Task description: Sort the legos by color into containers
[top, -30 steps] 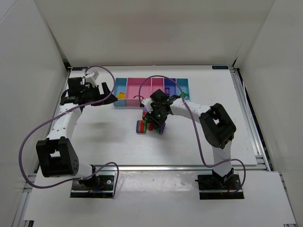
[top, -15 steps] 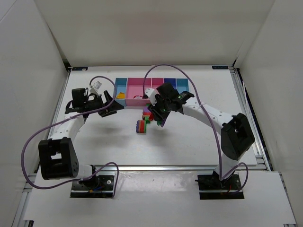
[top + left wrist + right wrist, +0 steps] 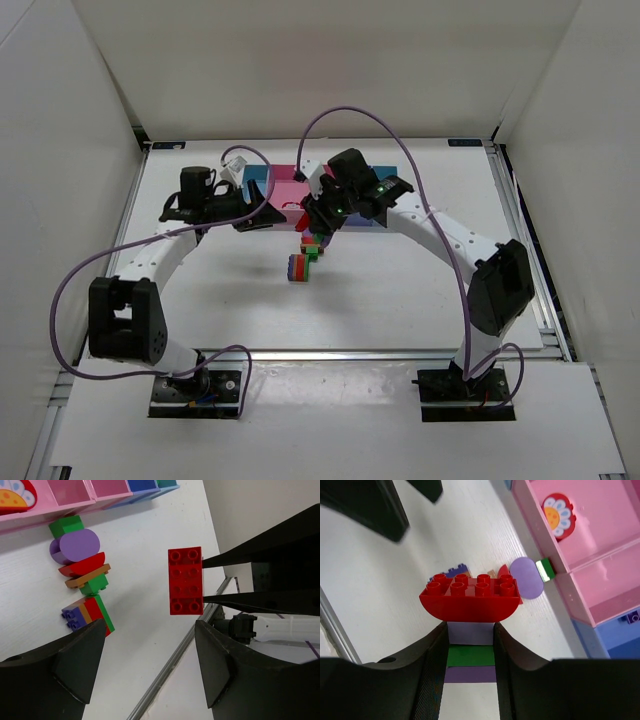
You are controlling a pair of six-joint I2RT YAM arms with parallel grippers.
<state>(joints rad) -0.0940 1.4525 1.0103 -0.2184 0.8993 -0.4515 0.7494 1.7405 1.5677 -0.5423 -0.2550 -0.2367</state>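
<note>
I log right pincer (image 3: pixel 470 647) clamped on red-topped brick stack (image 3: pixel 470 600) above table (image 3: pixel 145 630); left pincer (image 3: pixel 150 652) wide apart; loose bricks (image 3: pixel 82 580) beside pink tray compartments (image 3: pixel 605 540)

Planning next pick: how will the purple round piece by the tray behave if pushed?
Purple round piece looks rigid and probably light. Its curved side suggests it may roll if nudged. It lies between a green brick and a red curved piece, so a push likely shifts those too.
</note>
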